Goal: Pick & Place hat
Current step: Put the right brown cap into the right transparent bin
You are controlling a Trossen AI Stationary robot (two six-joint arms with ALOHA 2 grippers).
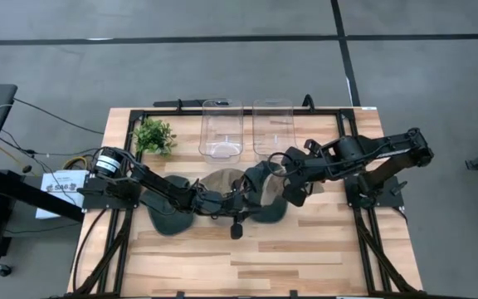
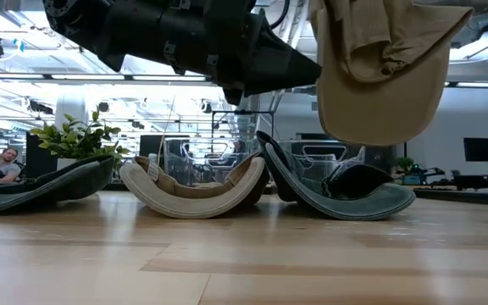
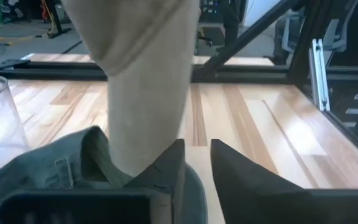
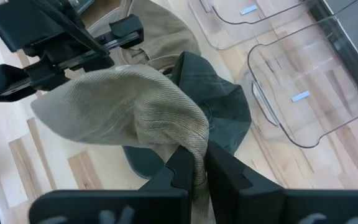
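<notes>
A tan corduroy hat (image 4: 123,106) is in my right gripper (image 4: 194,165), which is shut on it. In the low view this tan hat (image 2: 379,76) hangs above the table. Three more hats lie on the wood, brims curling upward: a dark green one (image 2: 41,186), a cream one (image 2: 197,191) and another dark green one (image 2: 337,191). My left gripper (image 3: 196,168) is open, low over a green hat (image 3: 73,162), with the hanging tan hat (image 3: 148,81) just in front of it. In the high view both arms meet over the hats at mid-table. My right gripper pinches a gathered fold of the tan hat's cloth (image 4: 194,140) between its two fingers. The hat is lifted clear of the table and hangs below, its brim (image 2: 379,119) pointing down. My left gripper: the tan cloth hangs close against one finger (image 3: 176,162); I cannot tell whether they touch.
Two clear plastic bins (image 1: 221,129) (image 1: 272,124) stand side by side at the table's far edge. A small green plant (image 1: 154,135) sits at the far left. Bare wood (image 1: 305,249) lies along the near edge. A person shows far off in the room (image 2: 7,157).
</notes>
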